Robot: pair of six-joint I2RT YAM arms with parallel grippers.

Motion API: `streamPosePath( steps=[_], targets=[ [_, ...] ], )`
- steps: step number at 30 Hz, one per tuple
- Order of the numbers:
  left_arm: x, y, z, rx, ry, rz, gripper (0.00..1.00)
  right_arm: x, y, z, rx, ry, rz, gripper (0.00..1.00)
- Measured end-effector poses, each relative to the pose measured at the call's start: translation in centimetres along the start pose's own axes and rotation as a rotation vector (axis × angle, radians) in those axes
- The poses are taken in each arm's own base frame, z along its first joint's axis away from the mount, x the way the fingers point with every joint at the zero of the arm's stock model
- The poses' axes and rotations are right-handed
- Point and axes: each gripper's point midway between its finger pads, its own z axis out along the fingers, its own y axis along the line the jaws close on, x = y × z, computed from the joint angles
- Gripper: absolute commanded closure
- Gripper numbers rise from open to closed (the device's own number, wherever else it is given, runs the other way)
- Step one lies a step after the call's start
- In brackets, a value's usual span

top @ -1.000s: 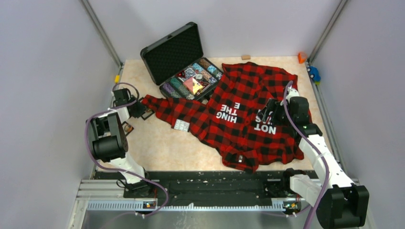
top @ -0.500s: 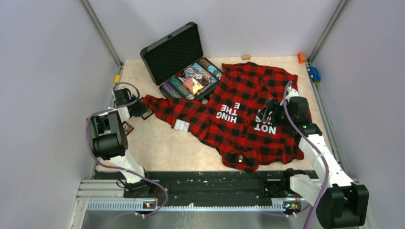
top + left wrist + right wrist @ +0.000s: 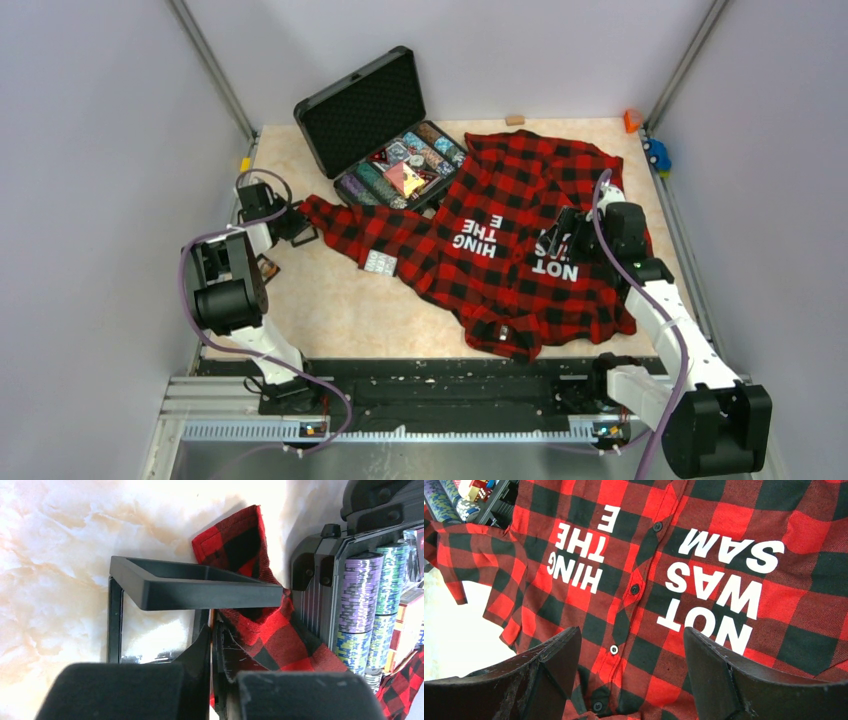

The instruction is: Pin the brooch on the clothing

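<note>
The red-and-black checked shirt (image 3: 520, 200) lies spread on the table with its white lettering up. It also shows in the right wrist view (image 3: 734, 520), and its sleeve cuff shows in the left wrist view (image 3: 235, 540). My left gripper (image 3: 290, 228) (image 3: 214, 630) is shut on the thin wall of a small open black frame-like box (image 3: 303, 236) (image 3: 200, 587), right beside the cuff. My right gripper (image 3: 560, 240) (image 3: 631, 640) is open and empty, hovering over the button placket near the word NOT. A small silvery patterned piece (image 3: 380, 263) lies on the sleeve. I cannot tell whether it is the brooch.
An open black case (image 3: 370, 110) (image 3: 310, 575) with stacked chips (image 3: 360, 590) and trinkets stands at the back, touching the shirt. A small dark card (image 3: 267, 268) lies by the left arm. A wooden block (image 3: 515, 120), an orange item (image 3: 632, 120) and a blue toy (image 3: 657, 155) lie along the far edge.
My left gripper has shifted slightly away from the base with the black frame, closer to the sleeve cuff. The right arm has not moved.
</note>
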Motion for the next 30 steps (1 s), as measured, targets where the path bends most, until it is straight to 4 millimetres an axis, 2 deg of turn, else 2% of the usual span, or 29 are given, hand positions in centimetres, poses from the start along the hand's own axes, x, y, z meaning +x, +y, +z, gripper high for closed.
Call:
streamPosePath(
  steps=[5,9,15,16,18,21,23,28,30],
  targets=[
    [-0.2,-0.4,-0.1,0.018,-0.011,0.0,1.0,0.0,0.0,0.0,0.0,0.0,0.0,0.24],
    [0.1,-0.6,-1.3,0.027,-0.021,0.004,1.0,0.0,0.0,0.0,0.0,0.0,0.0,0.24],
    [-0.2,-2.0,-5.5,0.057,-0.088,0.026,1.0,0.1,0.2,-0.1,-0.012,0.005,-0.002,0.24],
    [-0.2,-2.1,-5.7,0.058,-0.092,0.028,1.0,0.1,0.3,-0.1,-0.018,0.006,-0.003,0.24],
    [0.0,-2.7,-7.9,0.079,-0.122,0.041,1.0,0.1,0.7,-0.3,-0.04,0.007,-0.003,0.23],
    [1.4,-3.3,-10.4,0.107,-0.131,0.058,1.0,0.1,1.9,-0.8,-0.101,0.001,0.001,0.24],
    [2.9,-4.4,-11.8,0.144,-0.118,0.086,1.0,0.6,2.9,-1.2,-0.159,0.006,0.017,0.24],
    [8.1,-9.7,-16.1,0.344,-0.006,0.233,1.0,2.4,5.8,-2.0,-0.308,0.067,0.085,0.24],
    [10.5,-11.8,-18.4,0.454,0.062,0.303,1.0,2.8,7.9,-2.6,-0.384,0.085,0.092,0.24]
  ],
)
